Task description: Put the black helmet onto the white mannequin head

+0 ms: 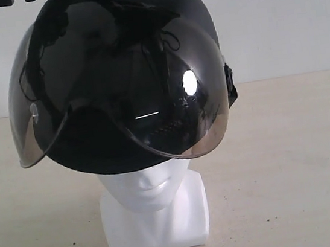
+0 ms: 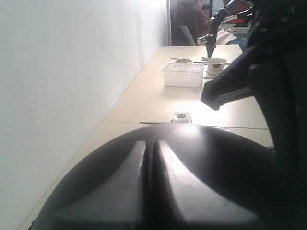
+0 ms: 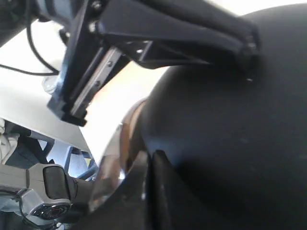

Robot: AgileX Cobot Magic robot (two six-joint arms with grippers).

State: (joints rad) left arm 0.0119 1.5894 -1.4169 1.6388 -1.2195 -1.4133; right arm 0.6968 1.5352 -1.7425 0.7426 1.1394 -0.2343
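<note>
The black helmet [image 1: 95, 148] is sitting on the white mannequin head [image 1: 155, 207], covering it down to about the nose, with its smoky visor [image 1: 176, 116] hanging in front. The head is standing on the beige tabletop [image 1: 304, 160], well away from the far edge by the wall. 1 finger of the right gripper [image 3: 242, 45] is touching the helmet's shell. The left gripper [image 2: 225, 91] is showing close by the dome. Both pairs of jaws are together.

Hand [image 3: 225, 38] stretched over helmet [image 3: 230, 143] crown, fingertip touching; fingers closed.
</note>
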